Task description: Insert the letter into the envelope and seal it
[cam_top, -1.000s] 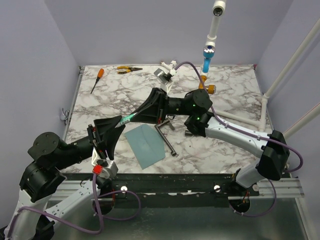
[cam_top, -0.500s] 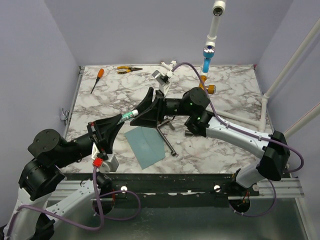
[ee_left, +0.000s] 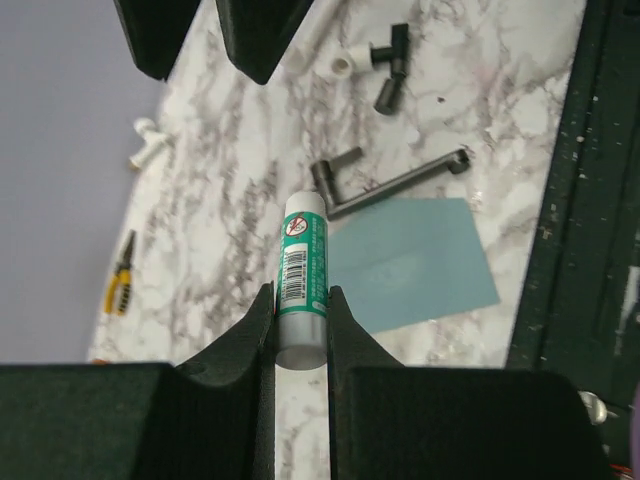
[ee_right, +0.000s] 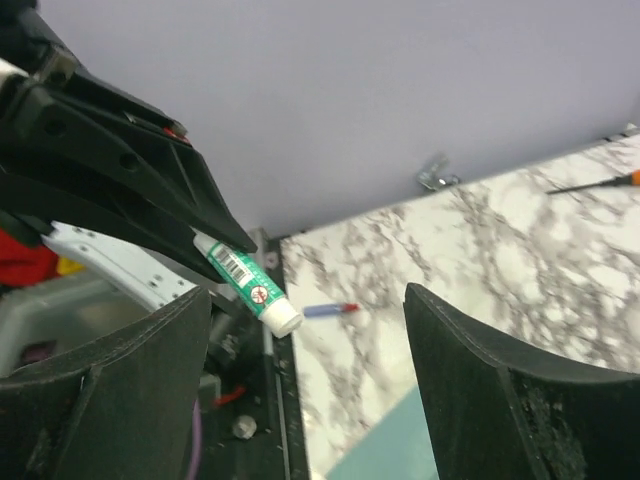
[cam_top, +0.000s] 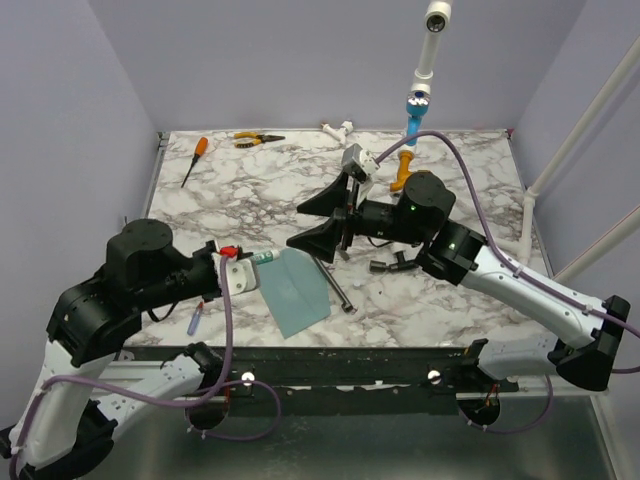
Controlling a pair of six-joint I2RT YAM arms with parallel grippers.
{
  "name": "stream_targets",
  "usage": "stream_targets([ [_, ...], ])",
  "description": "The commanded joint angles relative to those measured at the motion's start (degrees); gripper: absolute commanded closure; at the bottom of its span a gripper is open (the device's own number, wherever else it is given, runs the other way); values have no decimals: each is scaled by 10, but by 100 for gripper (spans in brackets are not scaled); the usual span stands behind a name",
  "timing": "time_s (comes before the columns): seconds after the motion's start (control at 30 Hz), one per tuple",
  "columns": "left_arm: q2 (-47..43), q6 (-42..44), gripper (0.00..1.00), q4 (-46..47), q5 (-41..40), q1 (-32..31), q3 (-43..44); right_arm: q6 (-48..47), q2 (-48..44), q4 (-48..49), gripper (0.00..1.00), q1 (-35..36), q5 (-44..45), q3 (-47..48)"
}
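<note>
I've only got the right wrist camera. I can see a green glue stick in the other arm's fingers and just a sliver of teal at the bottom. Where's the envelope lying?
Observer: The envelope lies flat on the table, near its front edge, left of centre.
Operator: Anything close to it?
Observer: A metal L-shaped wrench lies along one long edge; I can't tell if they touch.
Operator: Is the letter out on the table?
Observer: No tan sheet shows in any view; whether it's inside the envelope, I can't tell.
</note>
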Motion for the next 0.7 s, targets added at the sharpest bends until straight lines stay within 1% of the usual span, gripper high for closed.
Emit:
stream_targets([
  [0.0, 55, -119, 100, -90, 3, 9, 31, -115, -5, -105, 22, 3, 22, -12],
  [0.1, 91, -164, 100, -107, 16, 16, 45, -112, -3, -98, 22, 3, 13, -22],
  [0.17, 120, -190, 100, -116, 20, 27, 49, -84, 6, -108, 21, 3, 43, -20],
  [0.27, 160, -220, 100, -127, 12, 48, 45, -46, 25, -160, 21, 3, 125, -12],
  [0.37, 198, -254, 100, -118, -8, 65, 16, 5, 31, -170, 21, 3, 171, -43],
  [0.5, 242, -300, 100, -73, -23, 86, -43, 57, 27, -167, 22, 3, 222, -113],
  [0.53, 251, -312, 100, -53, -24, 86, -60, 75, 30, -163, 22, 3, 224, -129],
  [0.6, 271, -336, 100, -15, -18, 86, -87, 95, 44, -149, 23, 3, 192, -152],
  [0.67, 293, -358, 100, 19, -20, 85, -107, 114, 67, -143, 28, 3, 161, -161],
])
